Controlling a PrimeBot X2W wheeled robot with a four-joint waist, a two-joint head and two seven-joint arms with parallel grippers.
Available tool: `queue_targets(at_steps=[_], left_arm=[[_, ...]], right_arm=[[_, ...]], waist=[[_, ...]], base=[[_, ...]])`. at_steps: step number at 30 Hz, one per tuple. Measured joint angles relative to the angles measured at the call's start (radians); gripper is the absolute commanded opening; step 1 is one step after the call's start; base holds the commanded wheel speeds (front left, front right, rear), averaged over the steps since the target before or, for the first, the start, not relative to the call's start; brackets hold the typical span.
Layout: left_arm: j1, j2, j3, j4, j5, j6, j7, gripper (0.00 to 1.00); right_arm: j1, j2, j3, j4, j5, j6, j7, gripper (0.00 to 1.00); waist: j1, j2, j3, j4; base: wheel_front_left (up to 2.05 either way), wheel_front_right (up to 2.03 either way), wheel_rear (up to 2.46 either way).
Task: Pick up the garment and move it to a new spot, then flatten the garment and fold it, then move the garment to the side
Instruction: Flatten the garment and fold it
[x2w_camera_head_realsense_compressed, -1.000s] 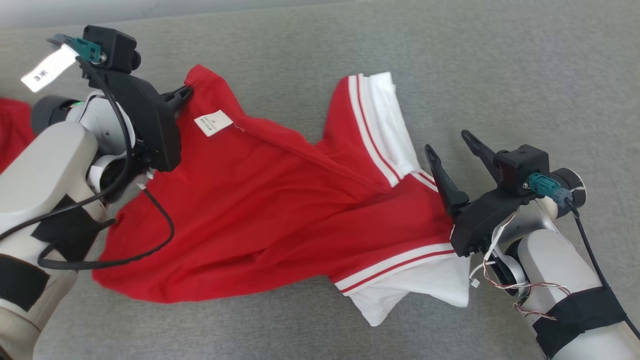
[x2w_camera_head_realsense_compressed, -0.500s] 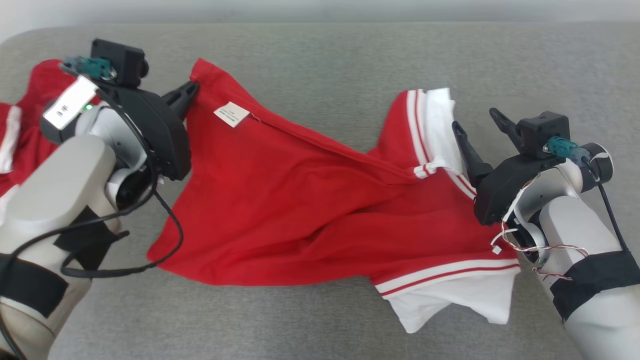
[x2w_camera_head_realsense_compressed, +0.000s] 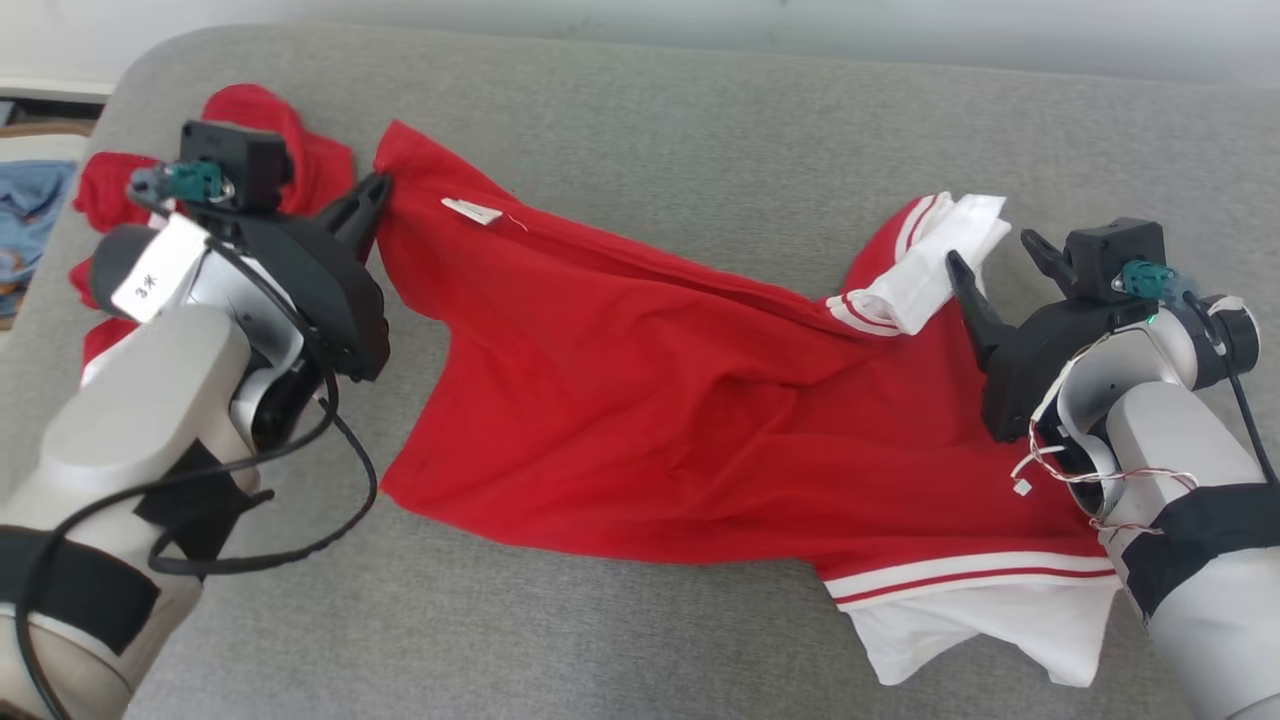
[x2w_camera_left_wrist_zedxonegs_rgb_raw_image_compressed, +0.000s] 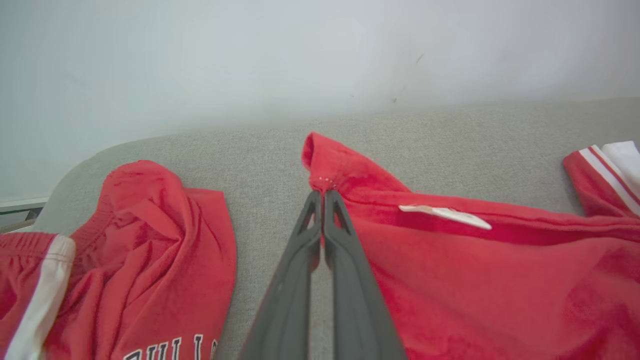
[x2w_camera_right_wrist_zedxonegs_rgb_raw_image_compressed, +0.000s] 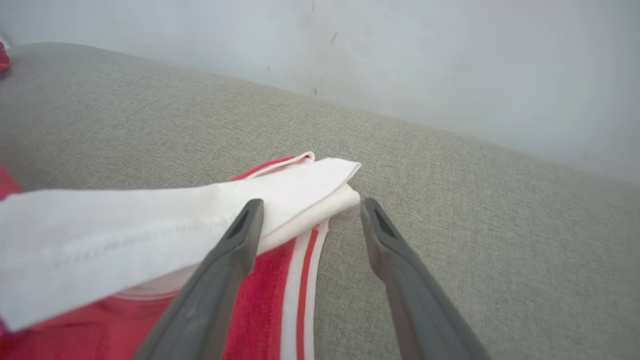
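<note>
Tips of left gripper (x2w_camera_head_realsense_compressed: 378, 187) (x2w_camera_left_wrist_zedxonegs_rgb_raw_image_compressed: 323, 193) pressed together, clamped on a hem corner of the garment (x2w_camera_head_realsense_compressed: 650, 400) (x2w_camera_left_wrist_zedxonegs_rgb_raw_image_compressed: 475, 280), that corner standing up a little off the grey couch (x2w_camera_head_realsense_compressed: 700, 120). Right gripper (x2w_camera_head_realsense_compressed: 992, 250) (x2w_camera_right_wrist_zedxonegs_rgb_raw_image_compressed: 311, 202) spread wide, holding nothing; one finger over the bunched white upper sleeve (x2w_camera_head_realsense_compressed: 940, 262) (x2w_camera_right_wrist_zedxonegs_rgb_raw_image_compressed: 150, 220), the other above bare cushion, contact with the cloth unclear. Red cloth with white sleeves and red-and-white stripe bands, stretched slantwise across the couch between the two grippers, a long crease along its far edge, white label (x2w_camera_head_realsense_compressed: 472, 211) (x2w_camera_left_wrist_zedxonegs_rgb_raw_image_compressed: 445, 214) near the clamped corner, lower sleeve (x2w_camera_head_realsense_compressed: 980, 630) spread out at near right. Second red garment (x2w_camera_head_realsense_compressed: 270, 130) (x2w_camera_left_wrist_zedxonegs_rgb_raw_image_compressed: 150, 240) crumpled just beyond the left gripper. Compared with half a second before: whole head view shifted, so a camera move; same clamp on the same corner; right fingers just as wide; upper sleeve bunched narrower; label turned nearly edge-on instead of face up.
</note>
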Motion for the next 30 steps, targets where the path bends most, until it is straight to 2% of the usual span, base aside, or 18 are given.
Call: queue_targets(at_steps=[24,25,26,27,30], left_arm=[[0.024,-0.076,-0.002,-0.012,0.001,-0.001,-0.105,0.0],[0.024,-0.077,-0.002,-0.012,0.001,-0.001,-0.105,0.0],[0.024,-0.079,-0.001,-0.011,0.001,-0.001,-0.109,0.0],[0.024,-0.079,-0.001,-0.01,0.001,-0.001,-0.112,0.0],[0.024,-0.081,0.0,-0.003,0.001,-0.002,-0.118,0.0]], right_arm=[[-0.161,-0.027,-0.025,0.224,0.005,0.0,0.009,0.98],[-0.165,-0.027,-0.025,0.233,0.009,0.0,0.009,0.83],[-0.169,-0.026,-0.024,0.242,0.01,0.0,0.01,0.28],[-0.173,-0.024,-0.023,0.249,0.01,0.001,0.01,0.0],[-0.187,-0.012,-0.02,0.275,0.011,0.009,0.01,0.0]], waist=[[0.0002,0.0,0.044,0.072],[0.0002,0.0,0.046,0.075],[0.0002,0.0,0.048,0.078],[0.0002,0.0,0.049,0.079],[0.0002,0.0,0.051,0.083]], base=[[0.0,0.0,0.0],[0.0,0.0,0.0],[0.0,0.0,0.0],[0.0,0.0,0.0],[0.0,0.0,0.0]])
